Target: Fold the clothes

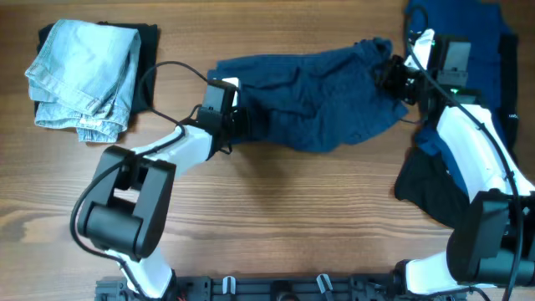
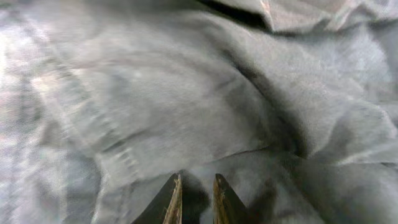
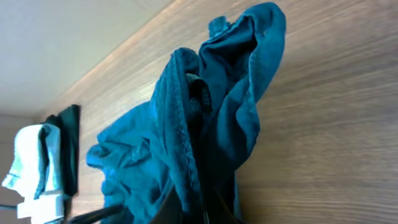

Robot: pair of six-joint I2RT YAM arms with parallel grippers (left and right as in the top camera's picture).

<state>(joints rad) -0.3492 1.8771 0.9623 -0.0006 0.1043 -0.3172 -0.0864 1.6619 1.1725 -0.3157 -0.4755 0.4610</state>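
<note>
While the right end effector [image 1: 391, 77] pinches crumpled navy trousers [image 1: 326, 96], the left end effector [image 2: 197, 178] hangs barely parted.

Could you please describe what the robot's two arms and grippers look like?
The left arm and right arm both have white shells with black joint housings and thin black cables looping alongside. The left gripper has dark, tapered fingers with tan inner edges. A green light glows by the right wrist.

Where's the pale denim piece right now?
Overhead view: the pale denim piece sits folded far left on the table, atop a black garment, well left of the navy garment.
</note>
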